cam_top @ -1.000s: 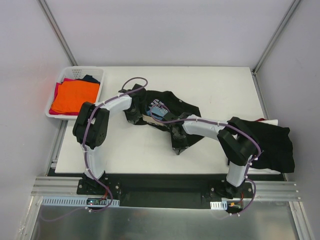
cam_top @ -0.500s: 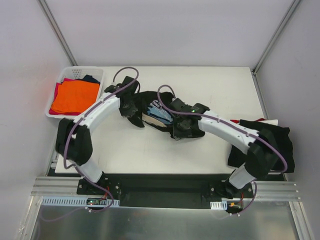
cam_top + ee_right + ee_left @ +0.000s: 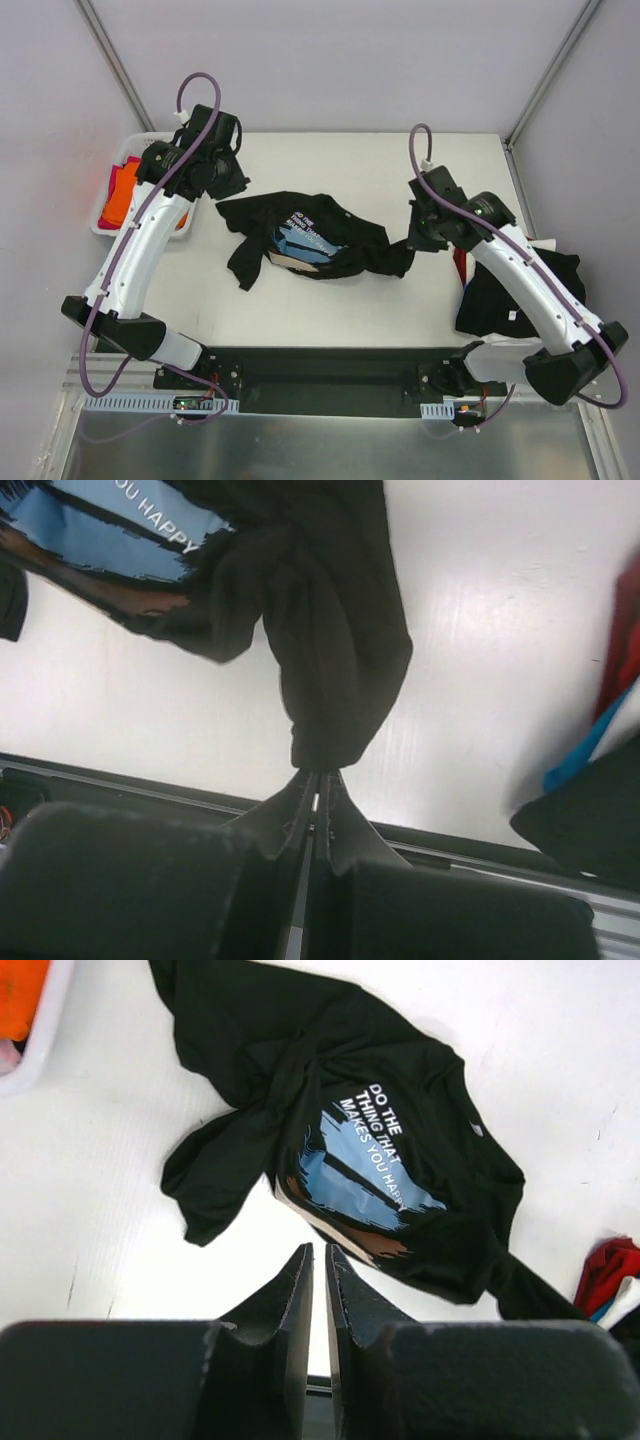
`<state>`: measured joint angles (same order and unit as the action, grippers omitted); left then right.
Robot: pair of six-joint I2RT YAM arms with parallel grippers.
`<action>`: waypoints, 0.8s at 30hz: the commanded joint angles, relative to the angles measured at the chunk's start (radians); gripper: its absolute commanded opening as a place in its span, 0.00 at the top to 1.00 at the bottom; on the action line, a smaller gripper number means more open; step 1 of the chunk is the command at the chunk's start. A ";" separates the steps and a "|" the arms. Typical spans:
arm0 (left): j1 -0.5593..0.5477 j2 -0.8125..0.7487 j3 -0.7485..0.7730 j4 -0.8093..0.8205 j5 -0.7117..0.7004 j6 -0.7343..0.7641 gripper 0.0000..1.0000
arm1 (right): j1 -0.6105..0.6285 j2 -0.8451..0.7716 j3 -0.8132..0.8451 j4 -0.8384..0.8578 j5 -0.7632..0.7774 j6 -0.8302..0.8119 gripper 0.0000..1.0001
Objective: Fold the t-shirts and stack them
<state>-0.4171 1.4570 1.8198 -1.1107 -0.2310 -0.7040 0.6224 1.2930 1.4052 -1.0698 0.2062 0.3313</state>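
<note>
A crumpled black t-shirt (image 3: 310,240) with a blue, tan and brown print and white text lies across the middle of the white table (image 3: 400,170). My right gripper (image 3: 418,238) is shut on its right end, and in the right wrist view the black cloth (image 3: 330,630) bunches into the fingertips of that gripper (image 3: 318,772). My left gripper (image 3: 222,180) hangs high over the shirt's left corner. Its jaws (image 3: 317,1250) stand a narrow slit apart with nothing between them, and the shirt (image 3: 370,1150) lies well below.
A white lattice basket (image 3: 100,225) at the table's left edge holds an orange shirt (image 3: 118,195), partly hidden by the left arm. More black cloth (image 3: 530,290) over red and blue pieces (image 3: 460,262) lies at the table's right edge. Grey walls enclose the table.
Both arms have lifted and swung apart, spreading the shirt sideways. My left gripper has let go of the shirt's left corner and risen; the right one still holds its end.
</note>
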 commanded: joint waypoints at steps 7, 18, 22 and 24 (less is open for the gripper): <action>0.003 -0.047 -0.136 -0.121 0.016 -0.038 0.91 | -0.050 -0.182 -0.087 -0.150 0.055 -0.017 0.99; -0.003 -0.123 -0.327 -0.057 0.027 -0.078 0.90 | -0.049 -0.432 -0.342 -0.232 -0.011 0.092 0.28; -0.009 -0.093 -0.343 -0.049 0.010 -0.086 0.89 | -0.049 -0.474 -0.315 -0.243 -0.004 0.077 0.29; -0.009 -0.073 -0.400 -0.017 -0.010 -0.088 0.88 | -0.049 -0.450 -0.318 -0.223 -0.030 0.065 0.30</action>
<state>-0.4194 1.3643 1.4902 -1.1633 -0.2111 -0.7704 0.5774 0.8337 1.0653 -1.2716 0.1970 0.3992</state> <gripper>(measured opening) 0.115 0.711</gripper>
